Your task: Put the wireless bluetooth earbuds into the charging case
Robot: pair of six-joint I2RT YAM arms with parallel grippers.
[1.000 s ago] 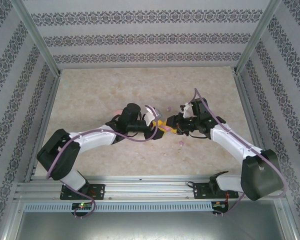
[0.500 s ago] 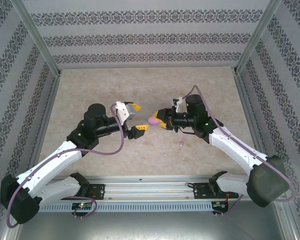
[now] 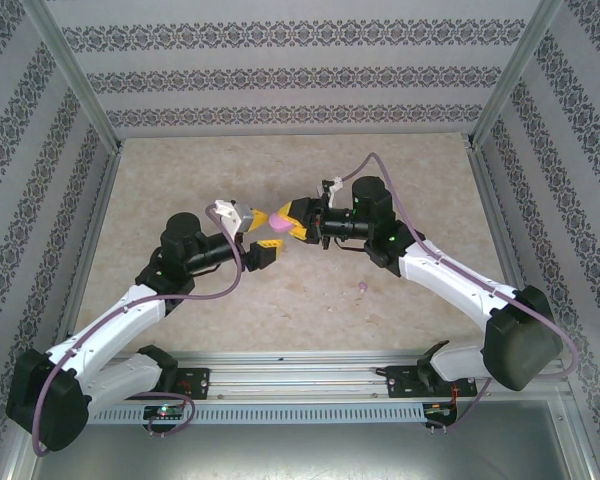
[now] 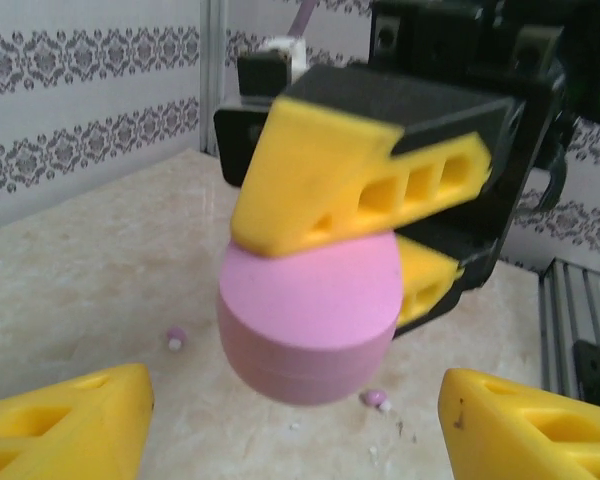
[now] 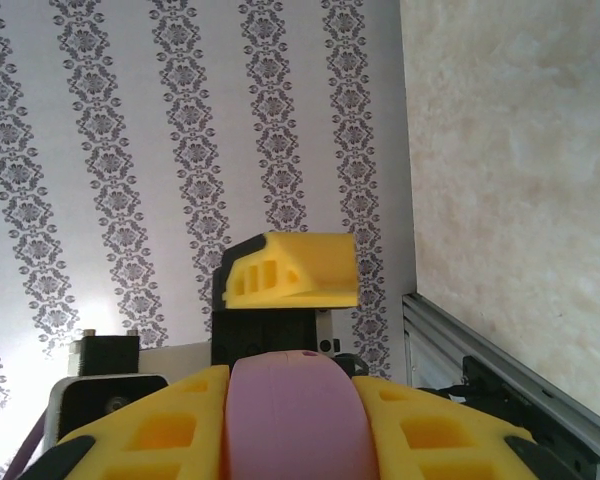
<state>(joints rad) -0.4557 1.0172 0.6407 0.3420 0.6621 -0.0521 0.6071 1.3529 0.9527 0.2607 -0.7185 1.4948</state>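
Right now the right pincer [image 3: 288,222] pinches a pink case [image 4: 310,320] across its rounded sides and holds it in the air over the middle of the counter [image 3: 180,170]. One yellow finger [image 4: 360,190] lies over the top of the case, the other shows behind it at 3 o'clock. The case looks closed, its flat face tilted toward the left wrist camera. The left pincer [image 3: 265,230] reaches in from 8 o'clock, spread wide, with its two fingertips at 7 and 5 o'clock of the case and apart from it. Two tiny buds lie on the counter beneath, one [image 4: 176,339] at 8 o'clock of the case and one [image 4: 377,400] at 5 o'clock. From above, a bud [image 3: 362,288] lies on the counter at 4 o'clock of the case, clear of both pincers.
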